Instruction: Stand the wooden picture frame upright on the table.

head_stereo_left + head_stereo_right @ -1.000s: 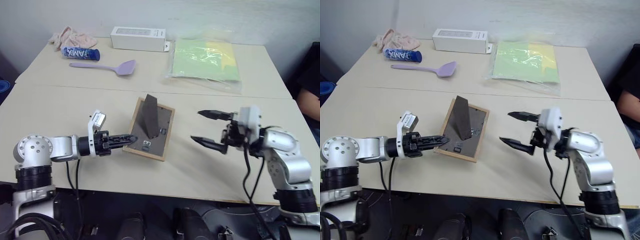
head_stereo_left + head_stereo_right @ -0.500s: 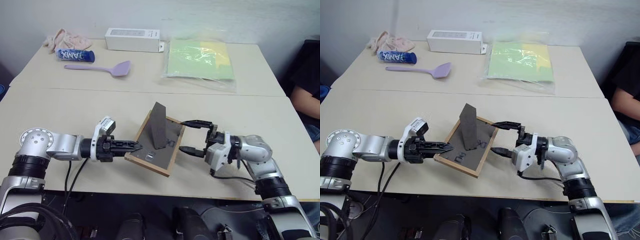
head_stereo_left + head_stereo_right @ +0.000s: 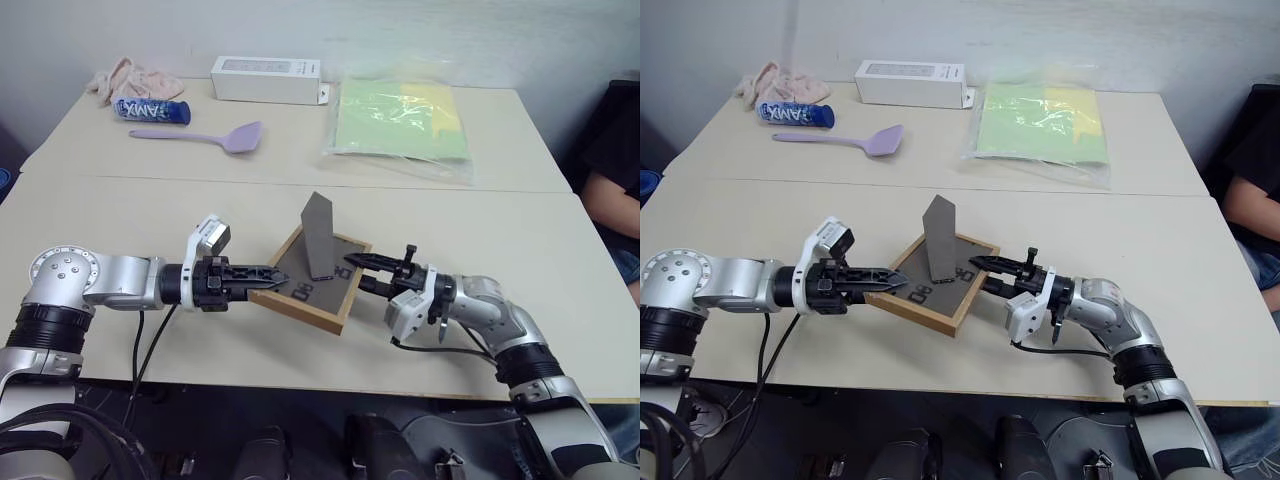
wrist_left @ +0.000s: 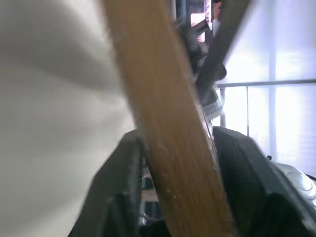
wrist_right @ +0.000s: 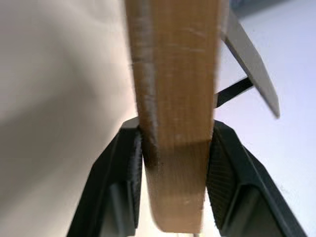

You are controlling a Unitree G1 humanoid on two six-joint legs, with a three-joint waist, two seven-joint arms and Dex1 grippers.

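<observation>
Presently holding the wooden picture frame (image 3: 318, 290) tilted, back board up, near the front middle of the table (image 3: 120, 215), with the easel stand (image 3: 321, 238) jutting upward. Pinching its left rim with the left gripper (image 3: 268, 272) and its right rim with the right gripper (image 3: 354, 272). Probably risking a twist or slip while tipping upright: lifting unevenly, letting the stand skid, dropping the frame flat.

white box (image 3: 266, 78), lilac spatula (image 3: 203, 133), green packet (image 3: 403, 118)
</observation>
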